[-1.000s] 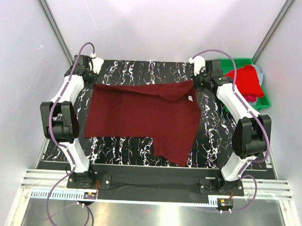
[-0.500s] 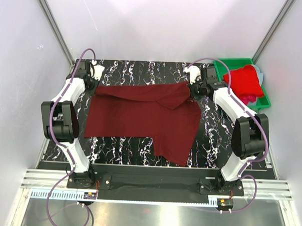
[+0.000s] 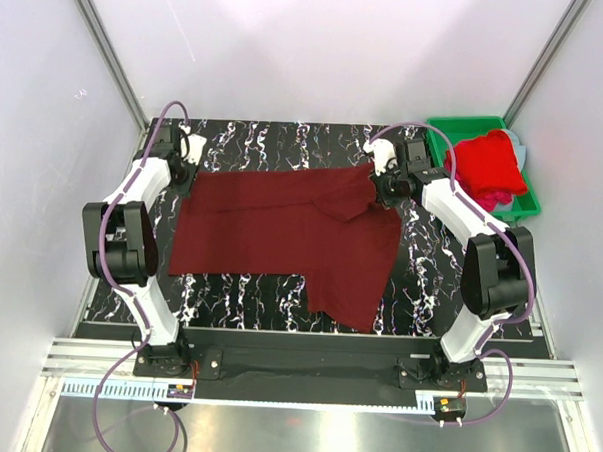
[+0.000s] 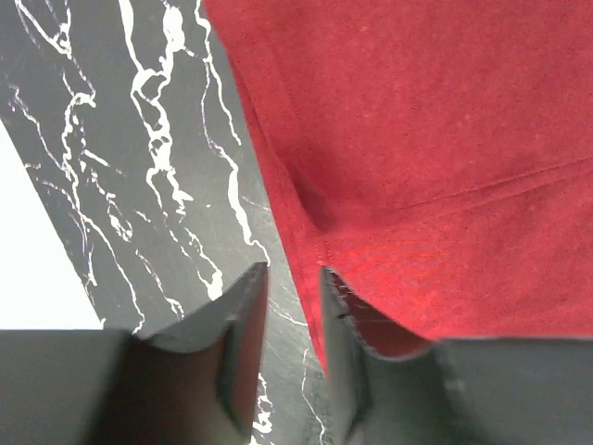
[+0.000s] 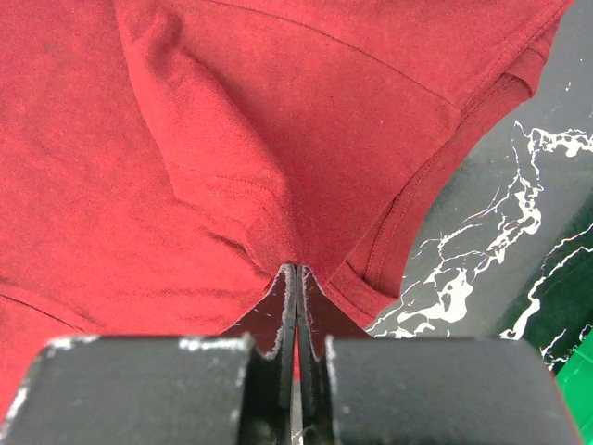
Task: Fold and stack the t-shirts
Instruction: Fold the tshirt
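Maroon t-shirt [image 3: 281, 235] lies spread on the black marbled table [image 3: 265, 139], mostly flat. Its far-right corner is lifted and doubled over itself, and one flap reaches toward the near edge.

Right gripper [image 3: 379, 181]: jaws fully closed, pinching a bunched ridge of the maroon cloth at that far-right corner. The wrist view shows fabric tenting up into the fingertips with no gap.

Left gripper [image 4: 292, 306]: at the far-left corner, jaws only a narrow slit apart with bare marble showing between them. The hem runs along the inside of one finger. It looks unclamped and holds nothing I can confirm.

Red t-shirt [image 3: 490, 159] sits heaped in the green bin [image 3: 446, 127] at far right, with a bit of pink cloth [image 3: 498, 198] under it.

Handling, as a judgement:
- The cloth is light, limp knit with zero stiffness, so it drapes and drags wherever it isn't supported.
- It isn't fragile or slippery, and there's enough friction on the marble to wrinkle it if it's pulled flat across.
- Best holds are the stitched hems and corners, which are thicker and give the pads more to bite.
- It needs both far corners held together to carry a straight fold line. With one corner only, the edge goes diagonal.
- The left side needs to get onto the hem before any lift.
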`<act>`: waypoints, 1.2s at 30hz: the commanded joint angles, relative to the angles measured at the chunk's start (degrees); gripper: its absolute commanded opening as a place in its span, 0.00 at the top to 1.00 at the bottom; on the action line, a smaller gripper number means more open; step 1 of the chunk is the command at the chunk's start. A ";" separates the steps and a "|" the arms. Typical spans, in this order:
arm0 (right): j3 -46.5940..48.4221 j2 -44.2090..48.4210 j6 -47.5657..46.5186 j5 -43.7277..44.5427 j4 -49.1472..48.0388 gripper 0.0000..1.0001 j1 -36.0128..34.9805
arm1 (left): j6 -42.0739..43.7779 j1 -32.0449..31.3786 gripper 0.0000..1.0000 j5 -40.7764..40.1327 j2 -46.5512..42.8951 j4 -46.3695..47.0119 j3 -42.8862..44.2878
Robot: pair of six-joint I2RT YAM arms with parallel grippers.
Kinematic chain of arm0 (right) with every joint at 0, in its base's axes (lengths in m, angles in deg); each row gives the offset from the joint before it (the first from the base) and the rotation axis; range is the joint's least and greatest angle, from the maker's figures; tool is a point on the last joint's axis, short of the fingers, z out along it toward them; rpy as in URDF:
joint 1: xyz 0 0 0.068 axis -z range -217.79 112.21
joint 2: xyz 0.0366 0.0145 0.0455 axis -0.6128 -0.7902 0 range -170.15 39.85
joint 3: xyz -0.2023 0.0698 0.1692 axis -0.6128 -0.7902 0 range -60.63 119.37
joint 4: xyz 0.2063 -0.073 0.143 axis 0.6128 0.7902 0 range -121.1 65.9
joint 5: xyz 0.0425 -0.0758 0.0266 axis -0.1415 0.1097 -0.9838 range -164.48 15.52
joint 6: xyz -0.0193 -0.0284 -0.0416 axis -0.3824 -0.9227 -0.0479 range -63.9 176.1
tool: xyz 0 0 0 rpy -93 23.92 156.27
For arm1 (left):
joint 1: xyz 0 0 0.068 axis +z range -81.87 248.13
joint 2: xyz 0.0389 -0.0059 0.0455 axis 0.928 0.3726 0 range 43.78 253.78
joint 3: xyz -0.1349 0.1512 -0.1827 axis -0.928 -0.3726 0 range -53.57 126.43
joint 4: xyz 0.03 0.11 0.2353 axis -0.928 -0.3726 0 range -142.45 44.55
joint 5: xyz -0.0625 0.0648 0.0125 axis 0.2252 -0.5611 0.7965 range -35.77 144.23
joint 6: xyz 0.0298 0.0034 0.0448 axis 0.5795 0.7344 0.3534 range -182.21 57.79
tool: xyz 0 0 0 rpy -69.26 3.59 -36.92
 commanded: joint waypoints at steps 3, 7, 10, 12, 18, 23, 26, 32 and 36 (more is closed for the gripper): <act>1.25 2.85 -0.12 -0.89 -1.52 1.00 -0.73 | -3.41 0.45 0.61 -1.71 -2.39 0.97 0.81; 1.60 2.49 -0.38 -1.24 -1.52 1.00 -0.91 | -4.55 0.02 0.60 -0.12 -1.96 0.71 2.65; 3.61 1.27 0.31 -2.64 -1.35 1.00 -1.17 | -5.34 -0.95 0.60 2.85 -0.21 -0.61 4.32; 6.50 -0.31 0.67 -3.08 -1.08 1.00 -1.87 | -6.40 -1.56 0.61 3.04 1.11 -1.40 5.03; 11.44 -3.13 0.23 -3.08 -0.90 1.00 -3.10 | -9.47 -1.48 0.62 2.61 3.66 -5.96 7.23; 11.01 -3.13 0.14 -3.08 -1.25 1.00 -3.10 | -12.02 0.01 0.62 4.44 4.89 -8.25 7.32; 10.65 -2.96 0.23 -3.00 -1.34 1.00 -3.11 | -14.13 1.42 0.64 6.03 7.17 -9.49 7.84; 10.48 -2.69 -0.03 -2.73 -1.26 1.00 -3.10 | -14.93 1.77 0.65 6.47 9.64 -10.10 9.51; 10.30 -2.52 0.05 -2.73 -1.26 1.00 -3.11 | -15.19 2.12 0.65 6.12 11.84 -11.15 11.18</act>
